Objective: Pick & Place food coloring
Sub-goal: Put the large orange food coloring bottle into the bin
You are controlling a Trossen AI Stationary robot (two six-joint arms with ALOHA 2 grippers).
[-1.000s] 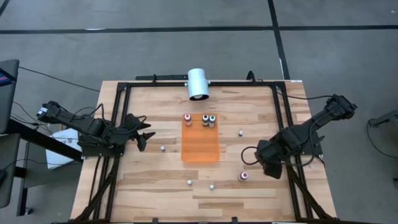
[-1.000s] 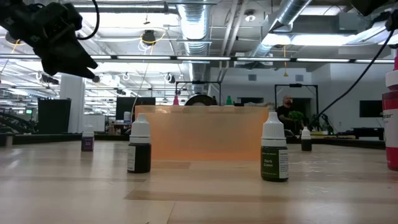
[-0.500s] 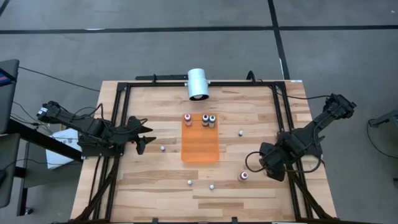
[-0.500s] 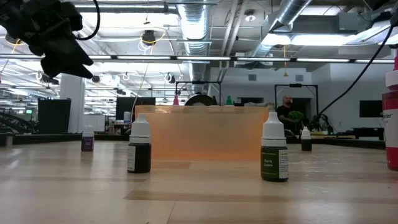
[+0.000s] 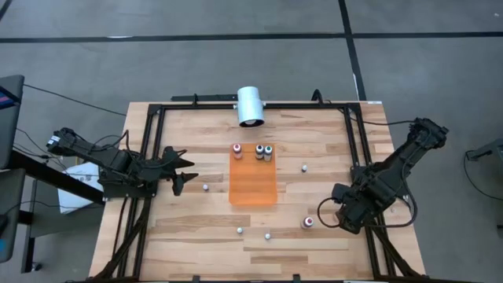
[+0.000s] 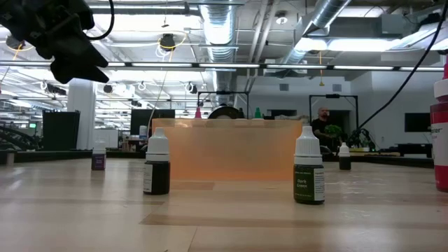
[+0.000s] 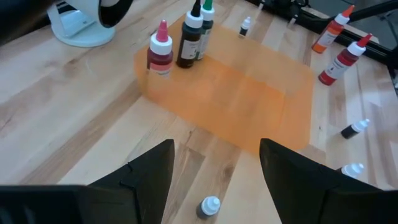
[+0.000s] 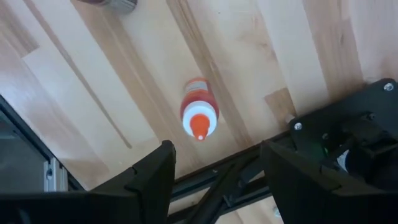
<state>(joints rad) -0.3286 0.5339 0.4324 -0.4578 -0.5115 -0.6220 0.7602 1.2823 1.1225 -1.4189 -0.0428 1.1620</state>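
Your right gripper [image 5: 350,206] hovers, jaws apart, beside the small red plastic bottle [image 5: 308,222] on the striped wooden table [image 5: 196,228]; left gripper [image 5: 182,170] waits, jaws apart.

Red bottle [image 6: 441,136]: in the low view, cut off by the right edge; only part of body and cap shows.
Left arm [image 6: 59,35]: in the low view, cut by the top and left edges; fingertips not separable.
Loose bottles [image 5: 240,230]: from above, too small to tell colour.
Dark Green bottle [image 6: 309,171]: label's smaller print unreadable.
White cylinder [image 7: 99,18]: in the left wrist view, cut by the top edge.
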